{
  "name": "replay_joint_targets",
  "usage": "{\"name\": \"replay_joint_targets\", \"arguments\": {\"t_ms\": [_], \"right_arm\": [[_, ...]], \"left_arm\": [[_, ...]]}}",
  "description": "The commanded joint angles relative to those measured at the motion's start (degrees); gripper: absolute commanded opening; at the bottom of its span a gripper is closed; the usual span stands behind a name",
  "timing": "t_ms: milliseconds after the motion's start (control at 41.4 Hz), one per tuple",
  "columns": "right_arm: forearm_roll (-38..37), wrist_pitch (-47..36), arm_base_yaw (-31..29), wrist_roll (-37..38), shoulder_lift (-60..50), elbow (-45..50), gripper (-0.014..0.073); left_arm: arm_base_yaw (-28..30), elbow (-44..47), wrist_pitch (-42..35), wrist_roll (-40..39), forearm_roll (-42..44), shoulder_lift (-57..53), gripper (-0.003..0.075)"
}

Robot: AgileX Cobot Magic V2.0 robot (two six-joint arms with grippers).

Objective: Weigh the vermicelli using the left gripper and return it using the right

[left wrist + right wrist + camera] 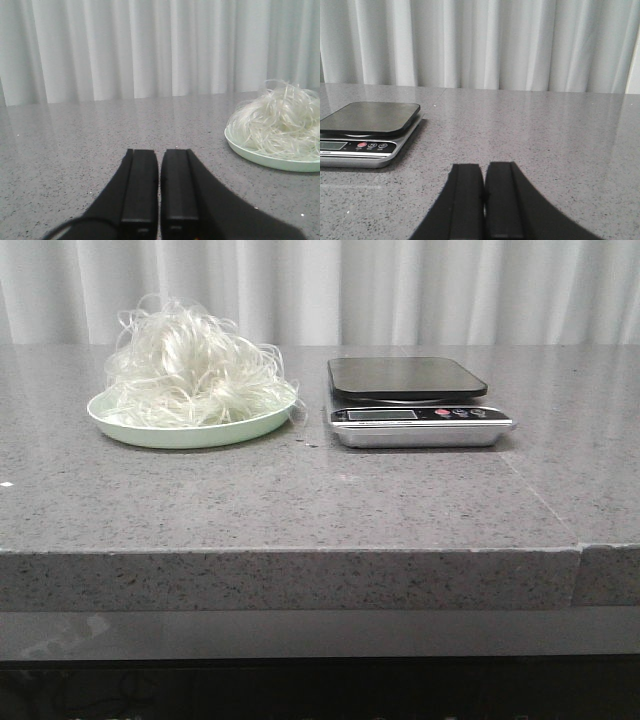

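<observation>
The vermicelli (190, 365) is a fluffy white mound on a pale green plate (150, 432) at the left of the grey table. It also shows in the left wrist view (280, 122), on the plate (260, 157). A silver kitchen scale with a black top (405, 378) stands to the right of the plate, nothing on it; it also shows in the right wrist view (370, 117). My left gripper (159, 152) is shut and empty, low over the table, apart from the plate. My right gripper (484, 167) is shut and empty, off to the scale's side. Neither gripper shows in the front view.
A white curtain (400, 290) hangs behind the table. The table's front edge (300, 555) runs across the front view, with a seam (545, 505) at the right. The scale's display and buttons (420, 415) face the front.
</observation>
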Motion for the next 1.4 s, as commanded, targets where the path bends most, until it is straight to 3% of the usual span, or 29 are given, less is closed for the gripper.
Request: {"name": "replay_joint_targets", "arguments": {"t_ms": [0,531,676,845,1087,1377], "right_arm": [[0.3,-5.3,-0.3,-0.3,-0.9,-0.5,0.0162],[0.3,-6.1,-0.3,-0.3,-0.9,-0.5,0.0162],[0.3,-7.9,-0.3,-0.3,-0.9,-1.1,0.0162],[0.3,-3.5,-0.3,-0.3,-0.9,-6.4,0.0162],[0.3,8.6,-0.3,-0.3,1.5,-20.2,0.0162],[0.5,25.7,-0.2,-0.3,14.5,-39.7,0.0162]], "left_arm": [[-0.3,0.4,-4.6,-0.5,-0.6,-1.1,0.0145],[-0.3,0.4,-4.6,-0.5,-0.6,-1.1,0.0145],[-0.3,0.4,-7.5,-0.5,-0.7,-1.1,0.0145],[-0.4,-3.1,-11.9,-0.5,-0.7,-1.1,0.0145],[-0.4,-18.2,-2.0,-0.5,-0.7,1.0,0.0145],[-0.4,-37.3,12.9,-0.4,-0.5,14.0,0.0145]]}}
